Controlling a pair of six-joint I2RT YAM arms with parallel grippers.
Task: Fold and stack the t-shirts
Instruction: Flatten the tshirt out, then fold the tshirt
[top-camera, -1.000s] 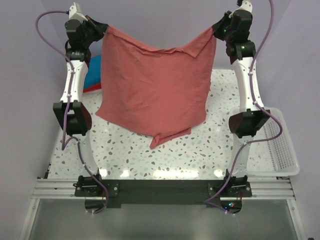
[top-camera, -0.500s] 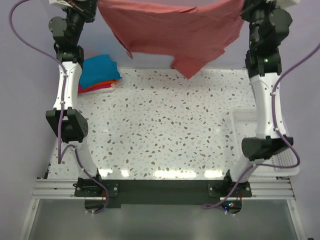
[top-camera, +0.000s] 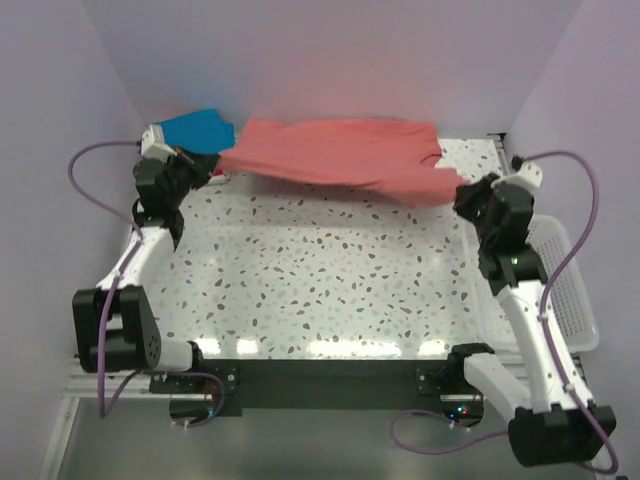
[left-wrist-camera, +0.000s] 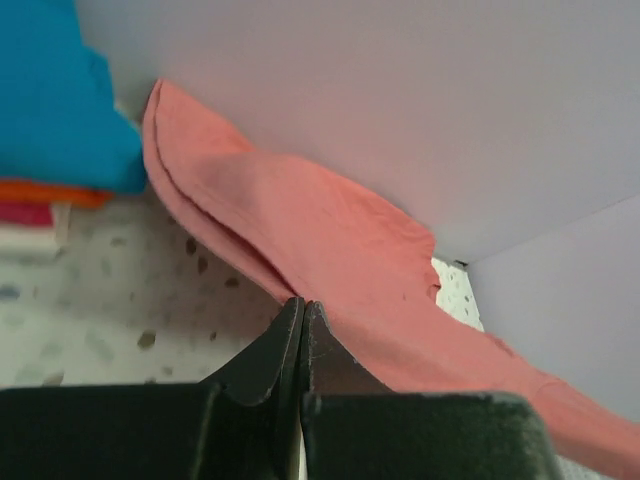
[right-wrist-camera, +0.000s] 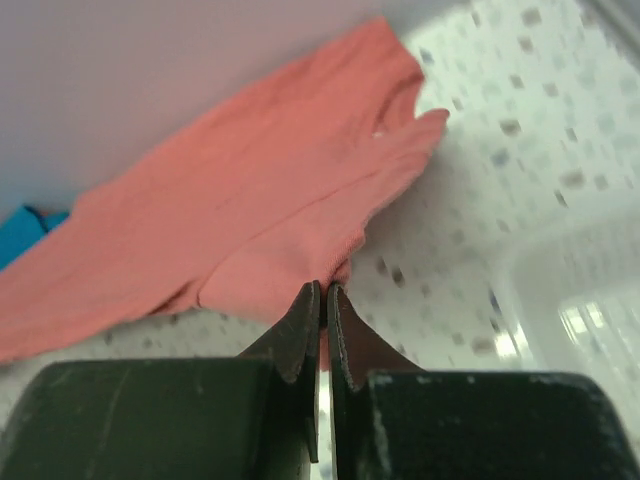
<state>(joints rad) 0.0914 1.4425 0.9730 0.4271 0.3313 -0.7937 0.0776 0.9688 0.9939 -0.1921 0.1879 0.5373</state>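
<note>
A salmon-pink t-shirt (top-camera: 340, 158) is stretched in a long band along the table's far edge, against the back wall. My left gripper (top-camera: 208, 166) is shut on its left end and my right gripper (top-camera: 462, 194) is shut on its right end. The left wrist view has the closed jaws (left-wrist-camera: 302, 303) pinching a fold of the pink t-shirt (left-wrist-camera: 300, 215). The right wrist view has the jaws (right-wrist-camera: 325, 290) pinched on the shirt's edge (right-wrist-camera: 250, 205). At the far left corner lies a folded stack, the teal-blue t-shirt (top-camera: 195, 127) on top, with orange (left-wrist-camera: 45, 191) and magenta (left-wrist-camera: 25, 213) beneath.
A white mesh basket (top-camera: 572, 290) stands at the table's right edge, close behind my right arm. The lilac back wall (top-camera: 330, 60) rises just behind the shirt. The speckled tabletop (top-camera: 330, 270) spreads between the arms.
Both arms have come down from high above the table, and the shirt that hung spread between them now lies low and stretched along the far edge. Both grips held.
</note>
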